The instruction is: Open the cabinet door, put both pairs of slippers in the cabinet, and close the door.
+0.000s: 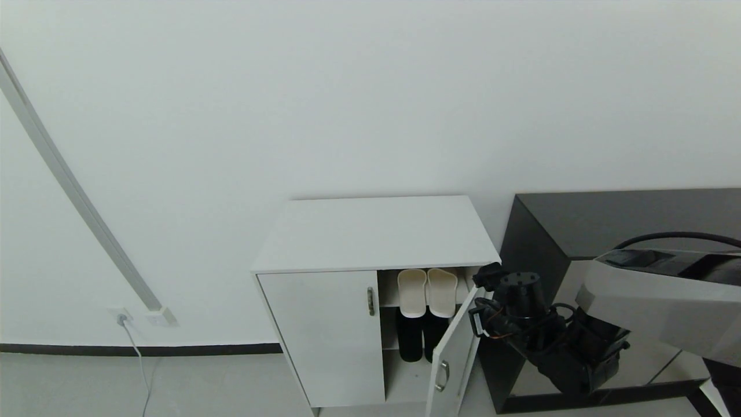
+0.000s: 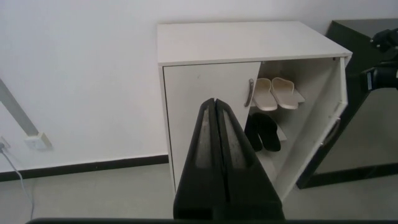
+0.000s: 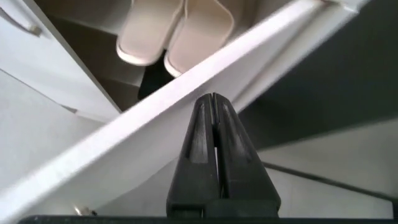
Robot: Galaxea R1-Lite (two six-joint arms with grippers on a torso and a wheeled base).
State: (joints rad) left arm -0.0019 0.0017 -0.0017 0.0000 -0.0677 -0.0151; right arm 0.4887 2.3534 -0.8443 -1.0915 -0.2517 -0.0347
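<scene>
My right gripper is pressed shut on nothing, its tips at the top edge of the open door; I cannot tell whether they touch it. My left gripper is likewise clenched and empty, well back from the cabinet. Inside, white slippers lie above black slippers, which the door partly hides.

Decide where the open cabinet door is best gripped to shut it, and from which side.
Grip the bowed handle near the open door's free edge, coming from the outer face on the robot's right. It stands off the panel, giving the right tool something to close around.
</scene>
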